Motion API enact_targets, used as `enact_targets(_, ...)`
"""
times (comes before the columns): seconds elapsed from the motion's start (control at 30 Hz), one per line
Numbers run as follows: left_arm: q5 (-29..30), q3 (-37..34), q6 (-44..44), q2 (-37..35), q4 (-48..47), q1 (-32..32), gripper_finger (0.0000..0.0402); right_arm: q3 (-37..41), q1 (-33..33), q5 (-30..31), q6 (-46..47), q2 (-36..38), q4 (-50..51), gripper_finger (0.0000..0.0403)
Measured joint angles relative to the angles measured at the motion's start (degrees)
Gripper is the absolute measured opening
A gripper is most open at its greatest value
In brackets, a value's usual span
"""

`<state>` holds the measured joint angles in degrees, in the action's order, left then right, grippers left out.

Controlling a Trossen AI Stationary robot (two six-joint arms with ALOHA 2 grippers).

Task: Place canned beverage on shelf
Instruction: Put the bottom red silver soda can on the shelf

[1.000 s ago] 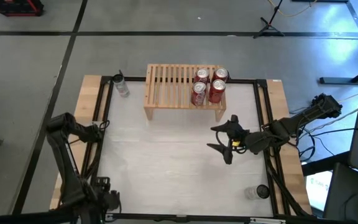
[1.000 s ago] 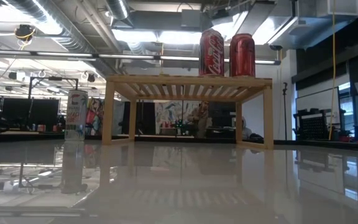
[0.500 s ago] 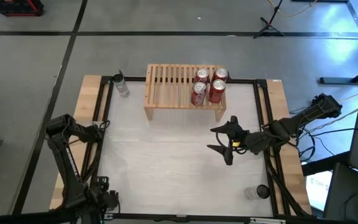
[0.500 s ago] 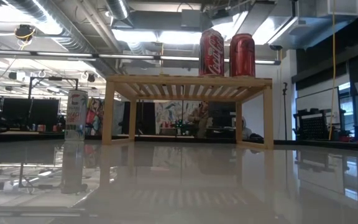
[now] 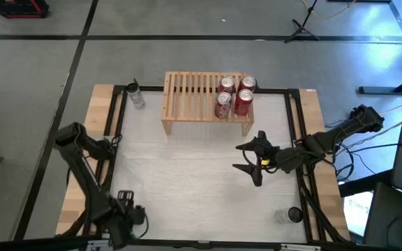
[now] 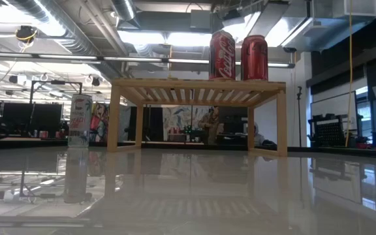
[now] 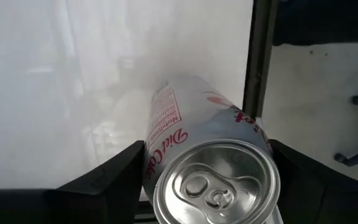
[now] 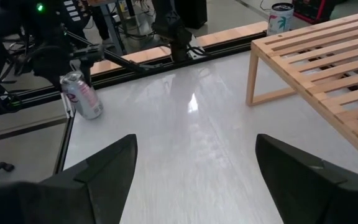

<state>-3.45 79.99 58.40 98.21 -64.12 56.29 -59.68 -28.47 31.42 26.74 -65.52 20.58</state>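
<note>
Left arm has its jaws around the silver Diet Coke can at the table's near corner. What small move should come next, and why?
Probably lift the silver Diet Coke can with the left gripper, then carry it to the shelf. The can sits between the jaws, which have closed on it, and the low light-wood slatted shelf has free slats left of the four red cans.

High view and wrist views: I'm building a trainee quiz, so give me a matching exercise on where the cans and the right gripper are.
Things:
1. red cans
2. Diet Coke can
3. white can
4. right gripper

Places or states:
A. back-left corner of the table, standing off the shelf
B. on the shelf's right end
C. open, above the table in front of the shelf
D. near the table's front-left corner, at the left gripper

Pairs: 1-B, 2-D, 3-A, 4-C
</note>
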Motion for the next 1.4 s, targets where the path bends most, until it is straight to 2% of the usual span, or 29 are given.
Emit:
enact_targets(0.23, 0.5, 0.0, -9.3, -12.0, -9.7, -12.1, 0.0266, 0.0, 0.0, 0.0, 0.0, 0.0, -0.1, 0.0317)
enact_targets(0.4, 0.8, 0.9, -16.4, -20.7, -12.2, -26.7, 0.0266, 0.0, 0.0, 0.5, 0.0, 0.0, -0.1, 0.0317)
enact_targets(0.53, 1.1, 7.2, -25.3, -22.2, -16.0, -39.2, 0.0266, 0.0, 0.0, 2.2, 0.0, 0.0, 0.0, 0.0317)
enact_targets(0.73, 0.6, 22.6, -40.0, -16.2, -21.7, -55.5, 0.0266, 0.0, 0.0, 5.6, 0.5, 0.0, 0.1, 0.0317)
enact_targets(0.9, 2.4, 34.7, -49.8, -8.0, -26.3, -65.7, 0.0266, 0.0, 0.9, 8.9, 2.9, 0.0, 0.3, 0.0317)
enact_targets(1.17, 2.9, 48.5, -61.2, 5.3, -25.8, -75.5, 0.0266, 0.0, 3.5, 8.5, 6.7, -0.6, 0.6, 0.0317)
enact_targets(1.4, 2.3, 54.3, -63.5, 13.3, -25.1, -80.2, 0.0266, 0.0, 3.5, 9.1, 6.7, -2.3, 0.1, 0.0317)
